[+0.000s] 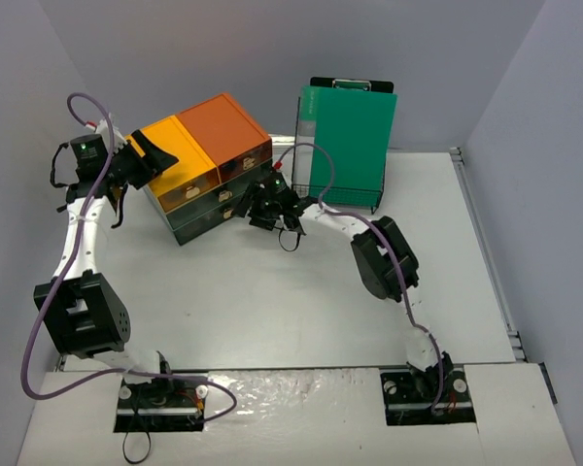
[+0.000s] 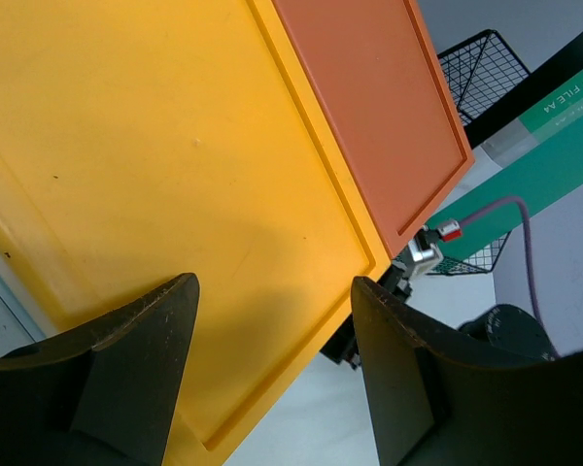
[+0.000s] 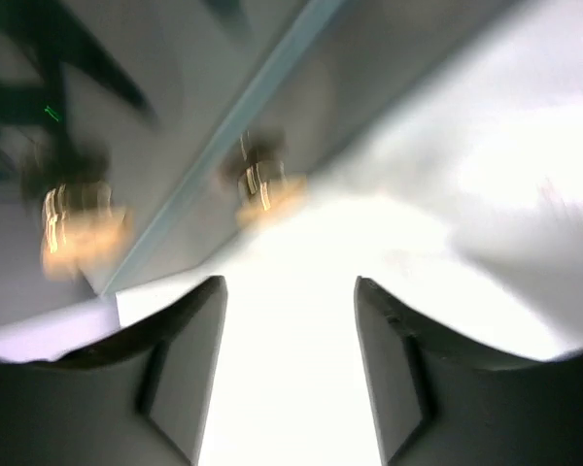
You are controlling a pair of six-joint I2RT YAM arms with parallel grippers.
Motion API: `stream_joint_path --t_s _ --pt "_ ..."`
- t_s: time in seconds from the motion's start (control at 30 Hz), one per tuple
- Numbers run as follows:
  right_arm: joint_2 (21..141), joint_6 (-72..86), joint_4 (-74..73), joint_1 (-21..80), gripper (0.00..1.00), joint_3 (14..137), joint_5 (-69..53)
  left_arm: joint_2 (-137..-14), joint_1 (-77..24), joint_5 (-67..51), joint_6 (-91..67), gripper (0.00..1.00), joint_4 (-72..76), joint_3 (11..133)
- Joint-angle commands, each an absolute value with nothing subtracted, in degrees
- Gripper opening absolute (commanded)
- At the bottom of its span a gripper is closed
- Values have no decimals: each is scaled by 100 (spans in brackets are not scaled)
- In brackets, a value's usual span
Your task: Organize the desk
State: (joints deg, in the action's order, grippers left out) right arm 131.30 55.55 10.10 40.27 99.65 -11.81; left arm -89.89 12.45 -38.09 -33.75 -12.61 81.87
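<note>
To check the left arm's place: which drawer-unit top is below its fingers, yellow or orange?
The yellow top, the half farther from the green board; the left fingers sit over it, and the orange top lies beyond them.

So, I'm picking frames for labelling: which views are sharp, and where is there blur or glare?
Top external: sharp, evenly lit, soft shadows on the matte white desk. Left wrist: crisp on the yellow-and-orange plastic drawer-unit top. Right wrist: motion-blurred, with blown-out white glare between the fingers of the black right tool.
</note>
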Motion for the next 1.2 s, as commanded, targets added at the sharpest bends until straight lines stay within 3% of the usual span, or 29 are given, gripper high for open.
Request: stream_joint_path --t_s 0.0,0.07,0.1,0.13,0.33,0.43,0.5,0.67,0.93,1.17 --pt "11399 4816 -452 4159 70 9225 -241 -8804 1274 -3673 -3260 61 -1749 8232" --pt "10862 4664 -575 4175 81 8866 -123 -8764 1283 -3665 -3252 62 -1757 8295" --pt "10620 4529 -661 4199 98 8415 -26 -8698 1275 -3681 -3268 63 -1766 8321" --pt "10181 4444 -705 4208 100 7987 181 -8656 1274 -3683 -3240 63 -1774 8404" --pt "8250 4219 -1249 4180 100 6691 824 -8190 1266 -3553 -3009 71 -2203 8652" --pt "7613 4308 -1588 4198 100 6340 1059 -7787 1229 -3546 -3013 90 -2357 8563" --pt "7304 4331 -1764 4209 100 6118 1220 -7373 1067 -3372 -2867 96 -2621 8467" --pt "7146 4325 -2305 4201 100 6073 1448 -6636 450 -2236 -2318 97 -3546 8273" --pt "6912 4332 -2864 4138 100 6032 1881 -5257 -429 -328 -2306 97 -4775 6881" --pt "6914 4365 -2894 3913 100 5779 2181 -4840 -949 607 -2275 97 -5317 6378"
